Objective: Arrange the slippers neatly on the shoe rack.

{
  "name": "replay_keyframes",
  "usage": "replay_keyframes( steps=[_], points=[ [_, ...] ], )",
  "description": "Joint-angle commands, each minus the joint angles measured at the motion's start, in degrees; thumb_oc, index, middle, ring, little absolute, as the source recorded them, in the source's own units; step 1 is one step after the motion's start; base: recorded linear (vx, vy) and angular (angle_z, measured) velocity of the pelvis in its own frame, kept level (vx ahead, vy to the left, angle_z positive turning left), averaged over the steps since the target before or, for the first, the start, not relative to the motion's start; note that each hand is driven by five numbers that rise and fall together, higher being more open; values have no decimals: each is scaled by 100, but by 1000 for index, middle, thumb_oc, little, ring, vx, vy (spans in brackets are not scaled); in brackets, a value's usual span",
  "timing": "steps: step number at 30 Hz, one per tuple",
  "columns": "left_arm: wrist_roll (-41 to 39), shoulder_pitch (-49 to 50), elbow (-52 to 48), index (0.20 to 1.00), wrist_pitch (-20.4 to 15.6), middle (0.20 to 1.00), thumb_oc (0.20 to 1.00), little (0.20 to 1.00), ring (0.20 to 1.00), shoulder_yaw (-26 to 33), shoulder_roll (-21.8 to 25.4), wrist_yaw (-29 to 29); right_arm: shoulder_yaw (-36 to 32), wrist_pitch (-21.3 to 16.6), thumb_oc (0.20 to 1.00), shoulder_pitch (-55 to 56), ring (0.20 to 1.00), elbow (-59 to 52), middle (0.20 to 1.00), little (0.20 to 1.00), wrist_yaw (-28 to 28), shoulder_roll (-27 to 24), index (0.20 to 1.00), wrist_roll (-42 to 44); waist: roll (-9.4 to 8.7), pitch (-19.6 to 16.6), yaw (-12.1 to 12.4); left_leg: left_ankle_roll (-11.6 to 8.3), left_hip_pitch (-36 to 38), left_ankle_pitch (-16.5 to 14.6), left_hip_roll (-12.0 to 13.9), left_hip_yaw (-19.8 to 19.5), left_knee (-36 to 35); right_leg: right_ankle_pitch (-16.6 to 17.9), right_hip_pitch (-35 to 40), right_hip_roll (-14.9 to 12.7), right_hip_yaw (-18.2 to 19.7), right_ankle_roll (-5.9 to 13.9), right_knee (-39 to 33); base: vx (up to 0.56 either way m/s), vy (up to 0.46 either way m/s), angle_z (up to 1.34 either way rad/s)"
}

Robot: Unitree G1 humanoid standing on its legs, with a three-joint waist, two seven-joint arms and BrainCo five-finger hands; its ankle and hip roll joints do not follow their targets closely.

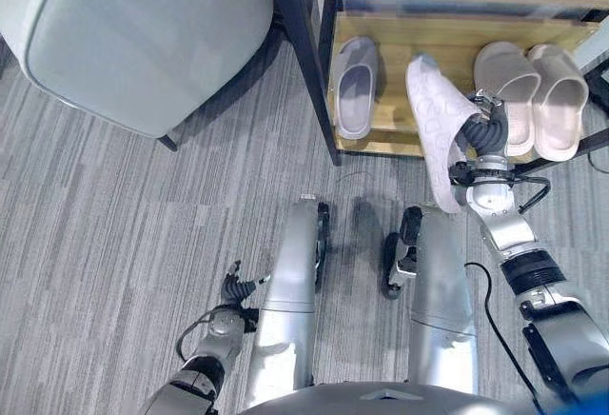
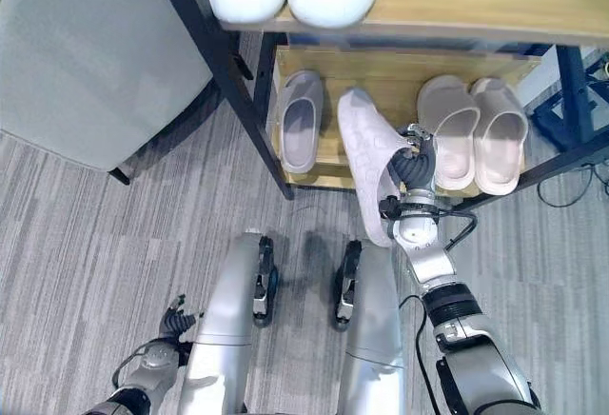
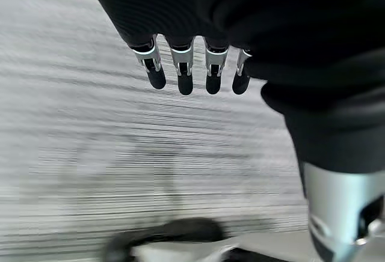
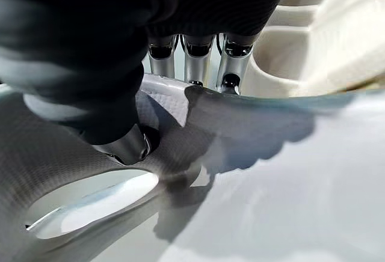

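- While the right hand [image 2: 411,169] pinches a pale slipper [image 2: 369,160] sole-up before the shoe rack [image 2: 314,172], its toe is at the lower shelf.
- Left hand [image 1: 235,288] hangs low, fingers relaxed, over the carpet [image 1: 114,215].

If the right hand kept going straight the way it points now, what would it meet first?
Probably the bottom shelf of the shoe rack: the right hand, gripping the pale slipper, points into the gap between the lone grey slipper and the beige pair. Depth is unclear.
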Motion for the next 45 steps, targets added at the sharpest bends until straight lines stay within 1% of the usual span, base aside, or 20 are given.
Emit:
replay_keyframes(
  steps=[1,2,3,4,6,8,10,11,12,13,14,18,20,21,26,29,34,38,41,45],
  points=[
    [-476,122,-344,1000,-399,1000,1000,1000,1000,-54,164,383,-67,-16,200,-407,200,-381,200,200,-439,-647,200,-297,35,-110,143,181,271,-376,-25,-236,163,-106,656,-132,638,200,-84,63,-45,18],
    [-568,101,-714,1000,-486,1000,1000,1000,1000,-38,274,462,-53,145,200,-789,200,-173,200,200,-653,-871,200,-632,62,-97,162,144,61,-535,-80,-286,570,-213,420,-138,718,211,358,72,-38,8],
    [-589,124,-940,1000,-543,1000,1000,1000,1000,-32,346,503,-57,184,200,-974,200,-62,200,200,-738,-969,200,-711,71,-105,173,122,-61,-590,-105,-294,752,-239,294,-147,767,223,573,61,-3,-5],
    [-535,231,-1494,1000,-604,1000,1000,1000,1000,-48,533,565,-71,258,200,-1435,200,274,200,200,-896,-1114,200,-624,116,-90,217,109,-258,-645,-143,-313,1023,-241,78,-99,862,249,933,44,26,16],
    [-513,408,-1859,1000,-606,1000,1000,1000,1000,-67,695,531,97,320,200,-2023,200,660,200,200,-990,-1368,200,-624,126,-113,247,97,-538,-709,-197,-318,1314,-281,-179,-63,942,234,1237,24,40,22],
    [-537,507,-1943,1000,-622,1000,1000,1000,1000,-44,750,527,290,375,200,-2487,200,1089,200,200,-997,-1559,200,-523,145,-93,278,94,-730,-722,-261,-363,1519,-309,-352,-67,997,200,1487,7,44,-3],
    [-624,590,-1993,1000,-612,1000,1000,1000,1000,-137,793,523,822,550,200,-3233,200,1731,200,200,-873,-1778,200,-437,119,106,312,88,-741,-872,-290,-340,1788,-303,-401,-40,1176,200,1812,0,51,19],
    [-616,593,-1972,1000,-607,1000,1000,1000,1000,-198,801,480,1085,539,200,-3566,200,2046,200,200,-828,-1838,200,-347,132,238,326,94,-741,-939,-276,-333,1944,-323,-412,-41,1247,211,1962,-4,39,14],
    [-616,592,-1972,1000,-607,1000,1000,1000,1000,-197,800,480,1088,538,200,-3570,200,2048,200,200,-828,-1837,200,-346,132,240,324,94,-741,-940,-276,-333,1945,-324,-412,-42,1247,212,1963,-8,50,6],
    [-602,611,-2043,1000,-632,1000,1000,1000,1000,-229,848,487,1233,531,200,-3767,200,2221,200,200,-814,-1832,200,-267,131,320,354,101,-741,-987,-281,-316,2064,-349,-399,-51,1289,219,2092,3,45,3],
    [-632,634,-2039,1000,-629,1000,1000,1000,1000,-245,876,490,1345,524,200,-4028,200,2435,200,200,-774,-1722,200,-118,130,376,368,102,-741,-1050,-289,-309,2191,-402,-381,-63,1328,206,2227,2,50,7],
    [-788,612,-2069,1000,-640,1000,1000,1000,1000,-232,895,528,1404,545,200,-4235,200,2814,200,200,-807,-1398,200,209,103,480,389,72,-741,-1131,-308,-319,2442,-422,-339,-63,1375,213,2478,1,7,1],
    [-718,585,-2220,1000,-629,1000,1000,1000,1000,-278,966,624,1231,492,200,-4250,200,2778,200,200,-1094,-1197,200,308,95,567,398,75,-741,-1257,-299,-273,2760,-489,-324,-68,1394,174,2750,2,18,6],
    [-835,534,-2333,1000,-641,1000,1000,1000,1000,-257,983,598,1310,588,200,-4372,200,2788,200,200,-1121,-1113,200,211,95,631,406,78,-741,-1332,-293,-267,2920,-511,-300,-80,1403,180,2871,3,22,10],
    [-1158,690,-2734,1000,-651,1000,1000,1000,1000,-199,1029,485,1419,715,200,-4650,200,3211,200,200,-1133,-995,200,394,85,787,396,44,-741,-1360,-344,-235,2982,-441,-284,-50,1513,143,2934,-13,27,5],
    [-1058,564,-2790,1000,-634,1000,1000,1000,1000,-280,1066,531,1482,750,200,-4778,200,3379,200,200,-1201,-946,200,454,52,896,398,32,-741,-1384,-324,-225,3013,-483,-300,-69,1501,93,2985,-4,7,1],
    [-982,494,-2688,1000,-629,1000,1000,1000,1000,-352,1069,538,1473,733,200,-4732,200,3654,200,200,-1171,-888,200,476,-7,867,408,-6,-741,-1416,-332,-254,2996,-513,-282,-83,1443,98,2953,25,17,-4],
    [-969,465,-2628,1000,-606,1000,1000,1000,1000,-422,1104,538,1599,841,200,-4905,200,3937,200,200,-1117,-780,200,475,-48,900,419,-21,-741,-1428,-311,-281,3002,-512,-293,-95,1427,87,2969,1,1,-1],
    [-971,365,-2475,1000,-537,1000,1000,1000,1000,-511,1061,578,1743,910,200,-5001,200,4348,200,200,-1107,-523,200,472,-60,907,414,-25,-741,-1444,-281,-284,3032,-534,-300,-104,1417,57,3007,0,0,0],
    [-776,236,-2289,1000,-471,1000,1000,1000,1000,-652,1061,628,1735,883,200,-4996,200,4607,200,200,-1061,-166,200,563,-66,861,409,-41,-741,-1469,-272,-306,3087,-561,-314,-91,1377,55,3035,0,0,0]
  ],
)
